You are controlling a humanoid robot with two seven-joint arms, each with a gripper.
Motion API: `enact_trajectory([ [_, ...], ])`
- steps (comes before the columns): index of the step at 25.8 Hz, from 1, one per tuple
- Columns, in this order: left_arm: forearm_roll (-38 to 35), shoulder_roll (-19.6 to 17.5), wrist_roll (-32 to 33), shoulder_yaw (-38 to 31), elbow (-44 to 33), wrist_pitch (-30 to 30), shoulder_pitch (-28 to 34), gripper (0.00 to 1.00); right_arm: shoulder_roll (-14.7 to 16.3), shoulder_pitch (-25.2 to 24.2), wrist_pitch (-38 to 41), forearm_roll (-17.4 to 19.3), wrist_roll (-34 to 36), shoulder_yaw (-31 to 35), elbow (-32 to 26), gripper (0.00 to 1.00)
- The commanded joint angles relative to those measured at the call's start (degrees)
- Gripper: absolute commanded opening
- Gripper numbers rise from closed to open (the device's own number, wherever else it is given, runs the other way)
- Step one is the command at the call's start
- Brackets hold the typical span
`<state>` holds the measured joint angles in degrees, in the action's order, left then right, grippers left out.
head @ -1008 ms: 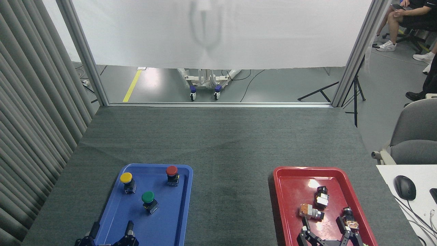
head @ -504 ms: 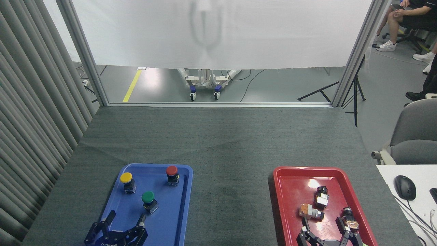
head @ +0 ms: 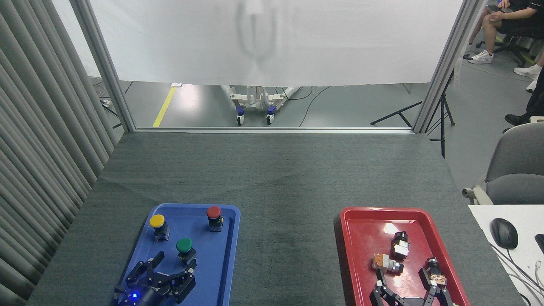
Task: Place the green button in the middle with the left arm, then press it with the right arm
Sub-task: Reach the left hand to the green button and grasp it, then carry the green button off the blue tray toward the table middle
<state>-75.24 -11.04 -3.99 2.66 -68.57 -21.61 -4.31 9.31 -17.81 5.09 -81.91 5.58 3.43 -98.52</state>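
The left arm's black two-fingered gripper [head: 175,261], a small blue light at its wrist, hangs open over the near end of the blue plastic tray [head: 221,272], its right fingertip just beside the green-capped push-button [head: 185,247] standing upright there. A yellow-capped button [head: 157,225] and a red-capped button [head: 214,216] stand towards the tray's far end. The dark grey cloth worktop [head: 280,191] lies bare between the trays. The right arm's black gripper [head: 404,278] is spread open over the red tray's [head: 365,221] near end among small switch parts [head: 386,262].
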Motion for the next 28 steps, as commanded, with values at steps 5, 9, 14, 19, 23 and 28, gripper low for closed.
enact_trajectory([
  [5,-2.71,-0.56,-0.05,2.53,3.71,-0.62,-3.52,0.98,-0.09,-0.03,-0.08,-0.09,0.31,0.0,0.0,1.0],
  [9,-3.59,-0.47,-0.14,3.49,5.46,-0.62,-4.75,0.97,-0.09,-0.03,-0.08,-0.18,0.39,0.0,0.0,1.0],
  [14,-4.56,-0.21,-0.14,4.64,8.98,-0.1,-7.56,0.88,-0.09,-0.03,-0.08,-0.18,0.31,0.0,0.0,1.0],
  [19,-4.56,-0.21,-0.14,4.64,8.89,-0.71,-7.56,0.3,-0.09,-0.03,-0.08,-0.18,0.31,0.0,0.0,1.0],
  [23,-4.38,-1.0,-0.84,4.55,7.4,-6.42,-7.21,0.0,-0.09,-0.03,-0.08,-0.18,0.31,0.0,0.0,1.0],
  [28,-3.86,-0.47,-0.84,4.55,-4.03,-8.62,-6.5,0.0,-0.09,0.05,-0.08,-0.18,0.39,0.0,0.0,1.0],
])
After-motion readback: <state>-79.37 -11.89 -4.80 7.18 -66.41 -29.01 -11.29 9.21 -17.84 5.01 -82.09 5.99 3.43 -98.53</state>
